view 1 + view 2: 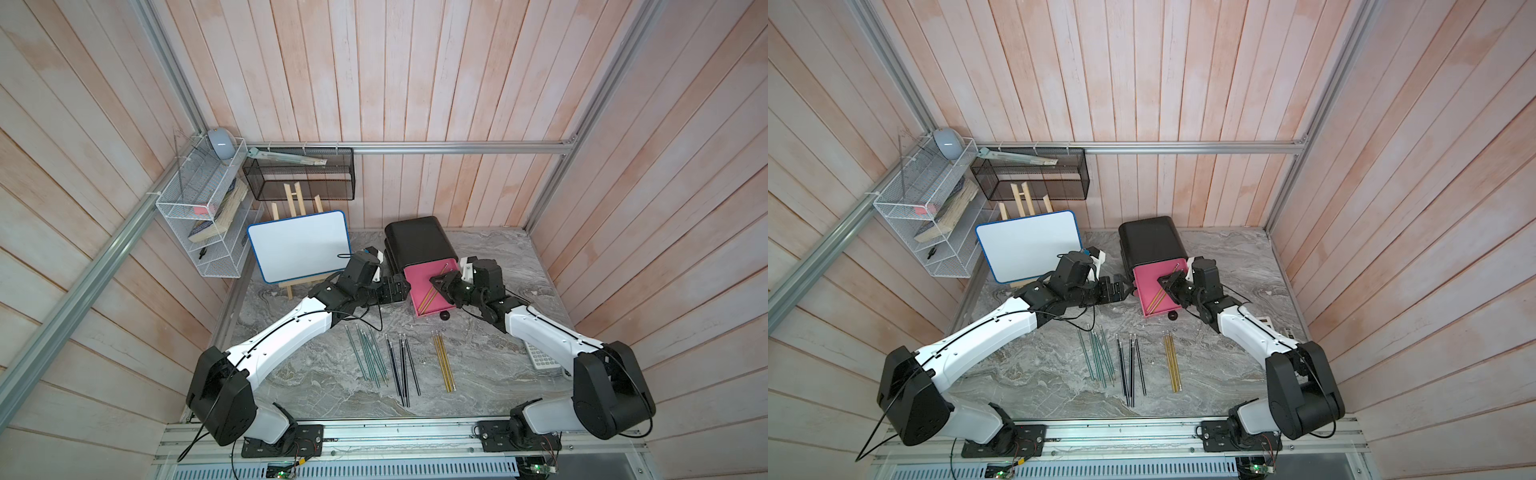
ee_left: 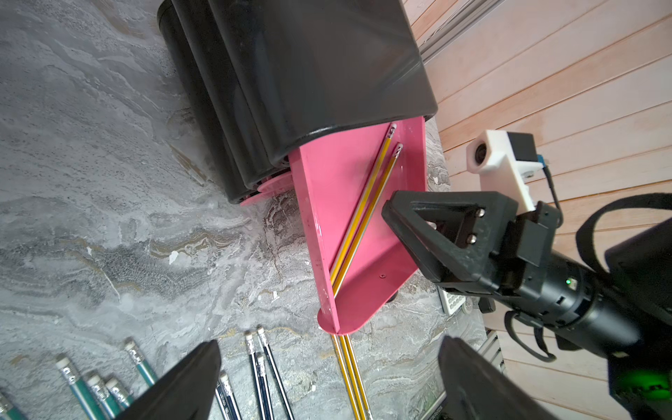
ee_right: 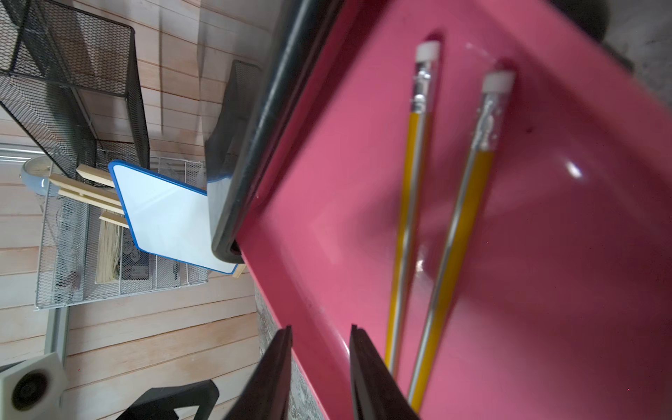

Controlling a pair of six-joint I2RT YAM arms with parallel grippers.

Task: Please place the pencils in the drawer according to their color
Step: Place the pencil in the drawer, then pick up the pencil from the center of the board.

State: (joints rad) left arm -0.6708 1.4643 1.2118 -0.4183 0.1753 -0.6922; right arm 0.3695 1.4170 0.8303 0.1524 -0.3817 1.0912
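Spanning a booth walled in pale pinkish wooden planks (image 1: 415,83), the grey marbled tabletop (image 1: 316,386) carries teal-green pencils (image 1: 368,356), black pencils (image 1: 402,370) and yellow pencils (image 1: 444,361) in separate rows. Two more yellow-striped pencils (image 3: 410,218) lie in the pulled-out pink drawer tray (image 1: 415,278) of the small black rounded cabinet (image 1: 417,241). The right gripper (image 3: 320,329) hangs over that tray, jaws slightly apart and empty. The left gripper (image 2: 329,342) is just beside the tray, its jaws spread wide.

In both top views the right gripper (image 1: 437,280) covers part of the yellow pencils (image 1: 428,297) in the pink tray (image 1: 415,282). The right arm (image 1: 540,332) hides part of the calculator (image 1: 540,361). In the right wrist view these pencils are blurred, their tips cut off. In the left wrist view the green pencils (image 2: 74,382) run off the edge.
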